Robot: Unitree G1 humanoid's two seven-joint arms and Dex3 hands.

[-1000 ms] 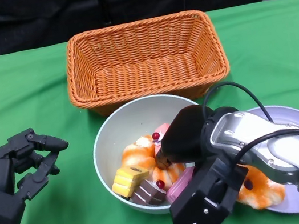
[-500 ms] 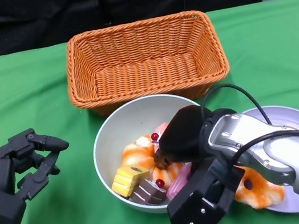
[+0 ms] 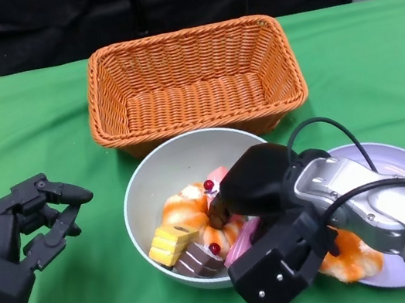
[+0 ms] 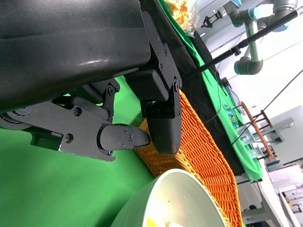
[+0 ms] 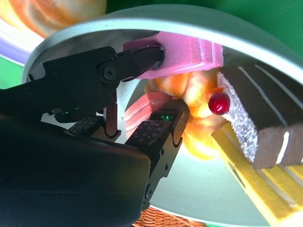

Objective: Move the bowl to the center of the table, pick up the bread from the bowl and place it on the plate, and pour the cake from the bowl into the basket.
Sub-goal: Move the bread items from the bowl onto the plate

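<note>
the right robot hand (image 3: 273,264) reaches into the bowl (image 3: 145,181) at the worktop's (image 3: 18,129) centre, fingers (image 5: 142,59) closing around a pink cake (image 5: 189,49); whether it grips is unclear. bread (image 3: 184,210) lies just beyond, toward the idle left robot hand (image 3: 30,221), loosely curled on nothing. since a second ago the right hand has slid slightly along the bowl's near rim.

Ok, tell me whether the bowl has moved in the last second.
No. The bowl sits just as close to the front wall of the basket as before; only the camera shifted slightly.
</note>
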